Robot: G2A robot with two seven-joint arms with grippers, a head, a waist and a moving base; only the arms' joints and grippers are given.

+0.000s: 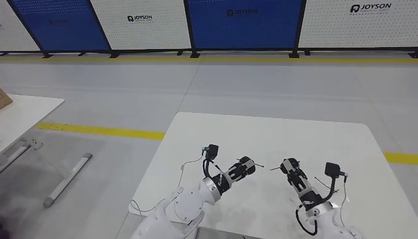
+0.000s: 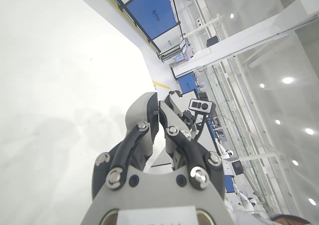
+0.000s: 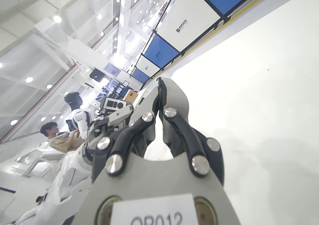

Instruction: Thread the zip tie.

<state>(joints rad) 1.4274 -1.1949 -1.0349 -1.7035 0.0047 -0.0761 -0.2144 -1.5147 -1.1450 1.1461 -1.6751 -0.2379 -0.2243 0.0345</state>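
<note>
Both pincers are hovering over the table (image 1: pixel 274 134), tips facing, apart. The right pincer (image 3: pixel 159 84) is pinching the zip tie (image 3: pixel 161 92), its tip poking past the fingertips. The left pincer (image 2: pixel 157 105) is apparently clamping another zip tie. Threading seems not yet done.

Left claw (image 2: pixel 158 102) and right claw (image 3: pixel 160 86) have grey plates (image 2: pixel 135 114), black links (image 2: pixel 123 146), silver screws (image 2: pixel 199 175).

Bright ceiling lamps (image 2: pixel 287 80); white table (image 2: pixel 49 61) glares.
</note>
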